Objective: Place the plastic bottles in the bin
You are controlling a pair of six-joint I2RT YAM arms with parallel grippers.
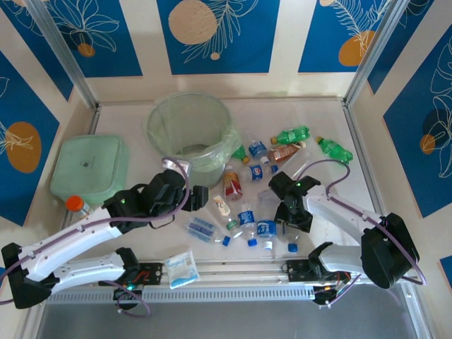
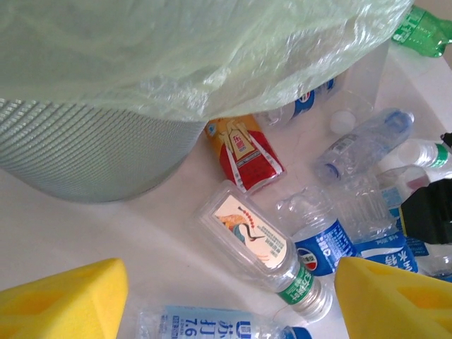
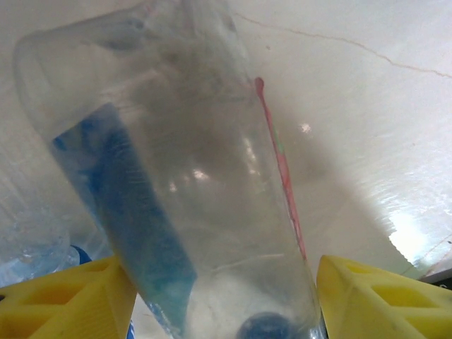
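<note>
- Plastic bottles [image 1: 247, 215] lie scattered over the middle of the surface [image 1: 318, 116], just right of the bin [image 1: 212, 116] and nearer than it. The bin stands at the far middle-left. With so many bottles out, most of the job looks undone.
- The right jaws sit over the near-right part of the pile. In the wrist view a clear bottle [image 3: 191, 198] with a blue label stands between the yellow pads [image 3: 63, 296], and each pad touches one side, so the jaws pinch it. How firm the hold is cannot be told.
- The left jaws are spread with nothing gripped. Their pads [image 2: 63, 300] hang well above the surface beside the bin's ribbed wall. A flat bird-label bottle [image 2: 251, 240] lies just ahead of them, and a red-label bottle [image 2: 244, 152] lies beyond it, against the bin.
- Risk: the clear bottle is thin and smooth, so it could crumple under the squeeze or squirt out during a lift.
- Risk: other bottles crowd close around the right jaws, so a lift may drag or roll them, perhaps out of easy reach.
- Risk: the left arm lies in front of the bin, left of the pile, so a straight carry from the right could bring the arms together.
- Risk: the loose bag [image 2: 212, 56] droops over the rim above the left jaws and could snag on them, tugging the liner or tipping the light bin.
- Two green bottles [image 1: 291, 134] lie far right, well apart from both jaws.
</note>
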